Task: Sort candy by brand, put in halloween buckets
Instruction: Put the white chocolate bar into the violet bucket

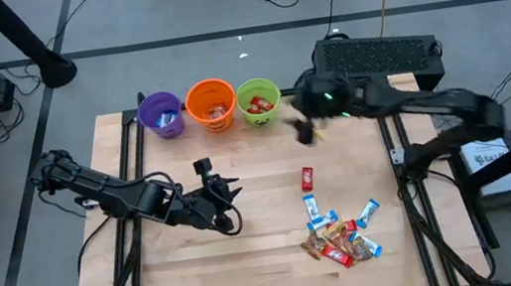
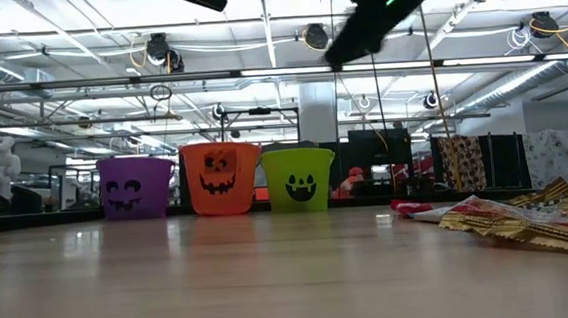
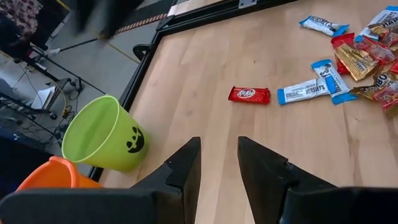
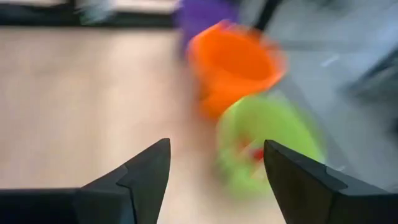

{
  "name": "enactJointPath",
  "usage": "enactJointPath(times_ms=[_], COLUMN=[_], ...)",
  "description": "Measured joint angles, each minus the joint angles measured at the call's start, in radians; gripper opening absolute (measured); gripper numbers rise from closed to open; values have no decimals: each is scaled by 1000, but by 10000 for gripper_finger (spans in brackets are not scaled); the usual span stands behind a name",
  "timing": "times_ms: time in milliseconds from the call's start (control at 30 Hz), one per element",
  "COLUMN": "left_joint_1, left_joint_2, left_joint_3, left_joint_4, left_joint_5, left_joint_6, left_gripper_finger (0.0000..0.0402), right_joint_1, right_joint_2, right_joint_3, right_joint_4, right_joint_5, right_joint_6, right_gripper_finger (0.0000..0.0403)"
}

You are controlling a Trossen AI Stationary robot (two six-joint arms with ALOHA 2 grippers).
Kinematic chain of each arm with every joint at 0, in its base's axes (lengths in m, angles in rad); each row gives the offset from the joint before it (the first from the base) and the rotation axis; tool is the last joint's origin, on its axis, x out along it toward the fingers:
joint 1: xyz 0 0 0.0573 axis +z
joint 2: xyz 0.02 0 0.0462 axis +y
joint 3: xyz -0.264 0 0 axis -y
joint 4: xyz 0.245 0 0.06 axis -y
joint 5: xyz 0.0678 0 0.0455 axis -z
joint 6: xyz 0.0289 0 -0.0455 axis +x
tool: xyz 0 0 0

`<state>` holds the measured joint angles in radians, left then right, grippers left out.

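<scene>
lime green bucket (image 1: 259,101) has candy inside; right gripper (image 1: 306,132) beside it, fingers spread, empty; left gripper (image 1: 225,192) part-open, empty; candy pile (image 1: 340,233) remains.

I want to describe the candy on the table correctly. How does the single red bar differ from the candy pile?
The red bar lies alone, nearer the buckets; the candy pile lies nearer the table's front edge. The red bar is one piece in one colour; the pile mixes blue, red and brown-gold wrappers, several touching or overlapping. Both rest on the wooden table, and neither hand touches them.
</scene>
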<state>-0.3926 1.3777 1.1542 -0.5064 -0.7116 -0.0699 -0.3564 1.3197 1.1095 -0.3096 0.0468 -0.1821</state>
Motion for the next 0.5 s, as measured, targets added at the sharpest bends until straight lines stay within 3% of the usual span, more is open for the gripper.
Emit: enactJointPath(times_ms=[100, 167, 300, 500], left_joint_1=[0, 4, 13, 21], left_joint_2=[1, 8, 16, 67], left_joint_3=[0, 0, 1, 2], left_joint_4=[5, 15, 50, 125], left_joint_5=[0, 0, 0, 1], left_joint_6=[2, 5, 5, -2], left_gripper_finger=[114, 114, 114, 114], right_joint_1=[115, 224, 470, 723], right_joint_2=[-125, -184, -232, -201], right_joint_3=[-24, -69, -185, -330], right_joint_4=[-240, -306, -230, -125], right_joint_5=[-52, -54, 36, 253], right_joint_6=[147, 272, 451, 495], right_gripper_finger=[244, 238, 224, 200])
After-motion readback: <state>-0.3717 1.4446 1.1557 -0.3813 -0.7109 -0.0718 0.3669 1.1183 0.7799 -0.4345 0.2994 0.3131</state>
